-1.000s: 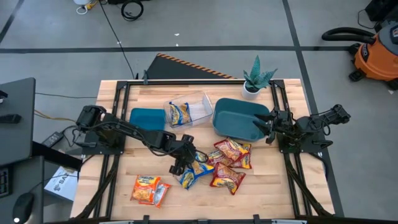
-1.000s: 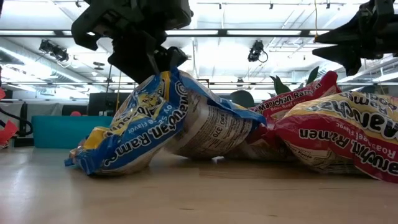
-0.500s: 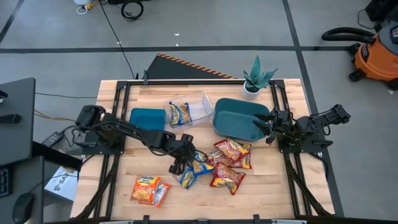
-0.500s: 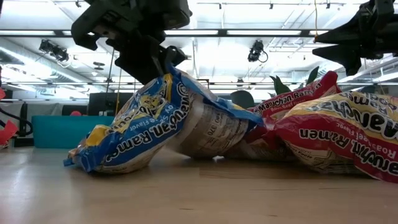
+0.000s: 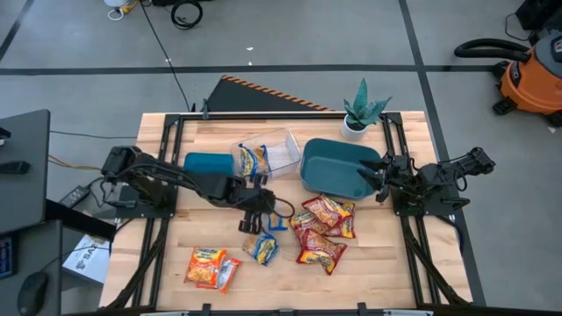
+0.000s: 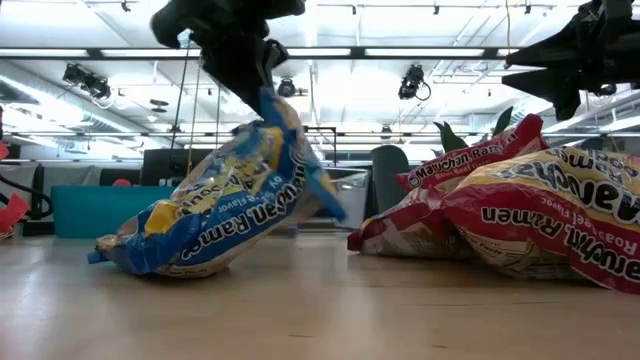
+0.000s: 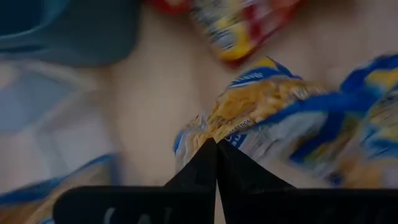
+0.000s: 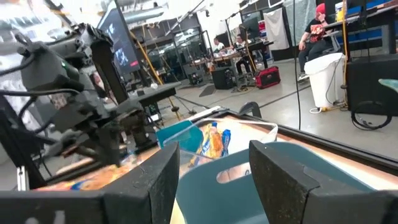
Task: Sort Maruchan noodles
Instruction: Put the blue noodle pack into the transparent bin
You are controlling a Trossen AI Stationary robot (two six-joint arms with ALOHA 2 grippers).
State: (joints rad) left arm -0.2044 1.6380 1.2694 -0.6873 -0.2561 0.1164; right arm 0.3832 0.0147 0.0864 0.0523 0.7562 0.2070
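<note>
Lifted since a second ago, the blue-and-yellow Maruchan packet [image 6: 215, 215] hangs pinched by one corner in the left gripper [image 5: 255, 213], near the red packets [image 5: 323, 230]. Next comes carrying it to the clear tray [image 5: 279, 151]. Right gripper [image 5: 371, 180] waits, fingers apart.

Left gripper [image 5: 255, 213]: black, pinching a blue-and-yellow noodle packet [image 6: 215, 205] with white lettering. Just beyond it: red-and-yellow packets [image 5: 323, 230], white lettering on red. To its near side: orange-and-yellow packets [image 5: 211, 266]. Behind it: clear tray [image 5: 283, 151] holding one blue-and-yellow packet [image 5: 253, 159]. Both bins [image 5: 338, 167] teal. Table [image 5: 386, 263] pale wood grain.
</note>
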